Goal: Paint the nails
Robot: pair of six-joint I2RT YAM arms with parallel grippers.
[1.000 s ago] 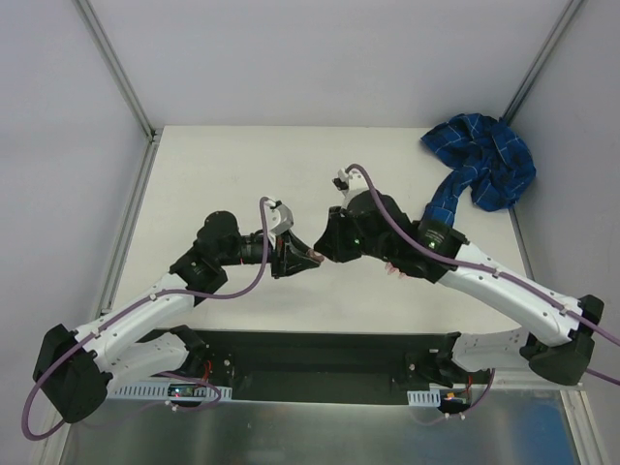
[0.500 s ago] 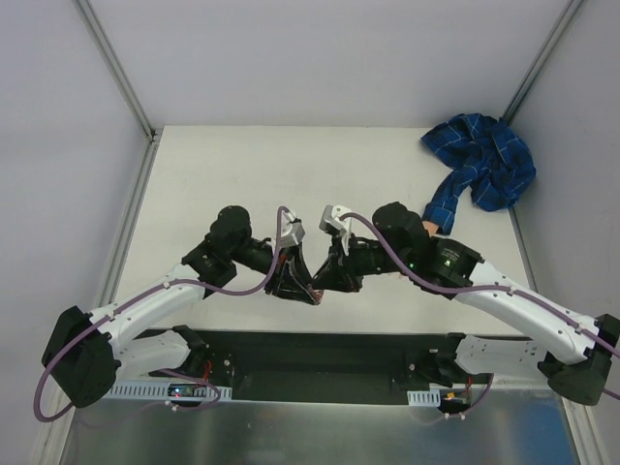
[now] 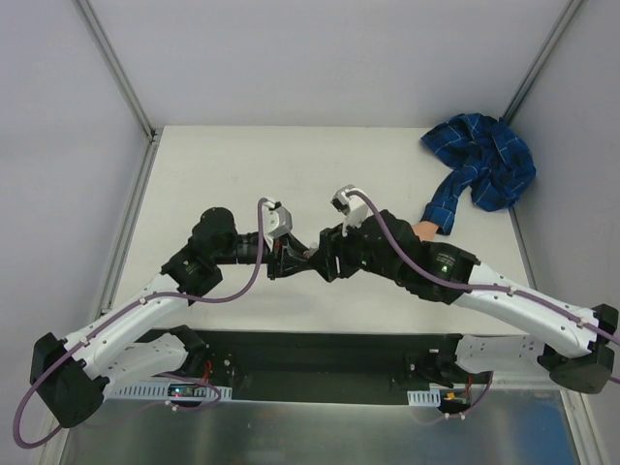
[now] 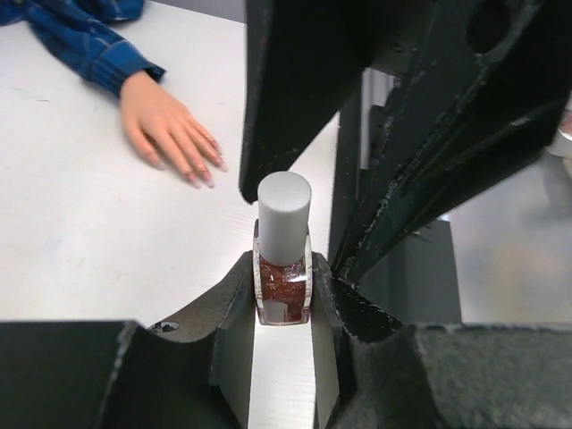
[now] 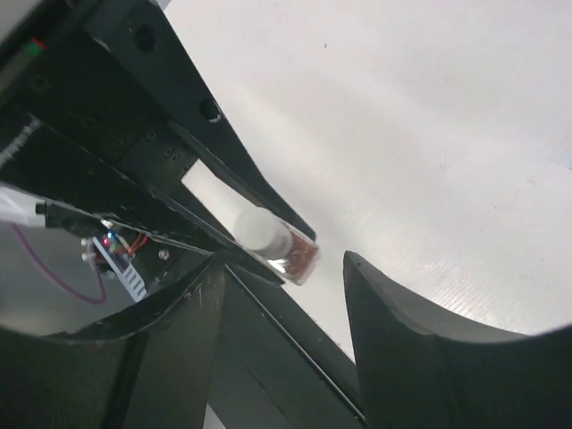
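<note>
Right now you are at the opening step: the cap is on the polish, so nothing can be brushed yet. Your left jaws are clenched on the small glass bottle of glittery red polish (image 4: 283, 290), pinching its body from both sides. Your right jaws stand spread, one finger on each side of the bottle's pale grey round cap (image 4: 284, 213), with a gap showing in the right wrist view; they grasp nothing.

Next, by the look of it, you need to centre the right jaws on the cap, close firmly, and twist while the left jaws keep the bottle from turning.

The nails (image 4: 202, 172) sit at the fingertips of the flesh-coloured fake hand (image 4: 161, 125) in its blue plaid sleeve (image 3: 480, 170). It lies flat beyond the left jaws and off to the right, below the right arm.

The white counter (image 4: 80, 241) looks smooth and matt. Plain pale grey walls (image 3: 291, 58) with metal corner posts (image 3: 114, 66) close it in.
</note>
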